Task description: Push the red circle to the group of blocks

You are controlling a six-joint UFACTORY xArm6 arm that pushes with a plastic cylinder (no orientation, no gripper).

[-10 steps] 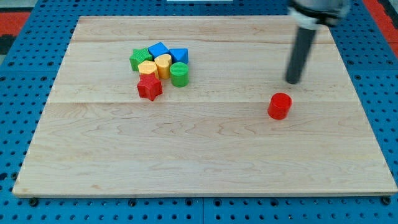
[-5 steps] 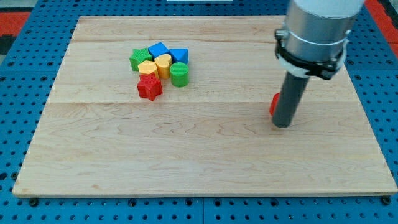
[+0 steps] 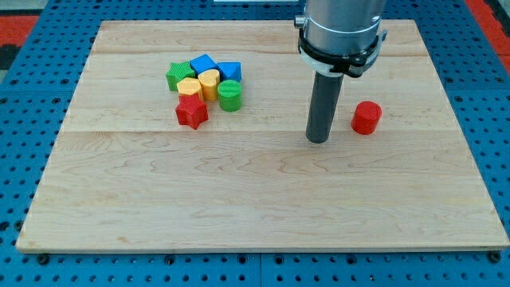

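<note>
Fingers are absent on this rod; my tip [image 3: 318, 140] rests on the table [image 3: 255, 199], left of the red circle [image 3: 366, 118], between it and the group. Red circle lies well apart from the red star [image 3: 191, 112]; pushing remains undone.

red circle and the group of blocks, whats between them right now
In the camera view, only my tip stands between the red circle and the group of blocks; otherwise bare board.

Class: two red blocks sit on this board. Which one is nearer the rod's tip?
The red circle, alone just right of my tip; the red star sits far left with the cluster.
</note>
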